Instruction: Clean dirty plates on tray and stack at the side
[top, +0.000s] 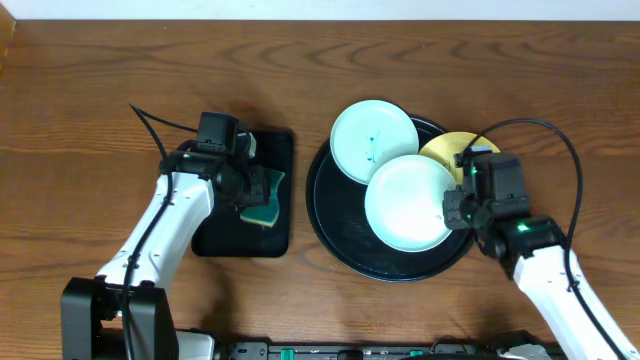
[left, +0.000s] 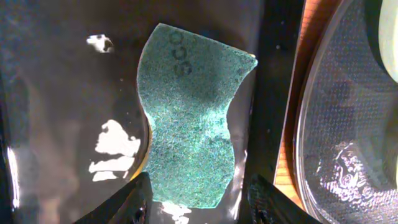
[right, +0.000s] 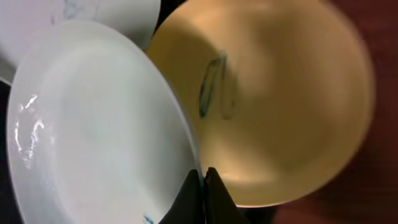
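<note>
Obs. Far mint and yellow plates sit on round tray (top: 335, 222); none stacked at side yet. Near mint plate (top: 405, 205) is held up off tray by R gripper, partly over far mint plate (top: 372, 138) and yellow plate (top: 447, 150). Yellow sits at tray's rear-right edge and seems to overhang the rim. Smears: teal mark at centre of far mint, dark streak on yellow (R wrist view), speck near near mint's edge.

R gripper (right: 204, 186): fingers pressed together, tip at near mint's rim where it laps yellow. Rim is nipped btwn them.

L gripper (left: 200, 198): jaws spread, astride lower end of sponge (left: 189, 124), not closed on it. Sponge lies flat on small tray (top: 215, 240), to L of round tray.

Handling (judgement):
- Plates look light, rigid and glossy, so slippery. Prob. plastic, but could be ceramic, so treat as breakable.
- Only hold is the raised rim: pinch w/ a finger under and a finger over. Near mint's edge, lifted over yellow, gives best access.
- A thin-rim pinch lets the plate swing or tilt, so keep it low.
- Plates on tray sit close, so dragging one could shift the other; yellow could slide off tray.
- Sponge is soft and compressible, rough scrub face up. Grab across narrow waist, firm squeeze, w/o folding it.
</note>
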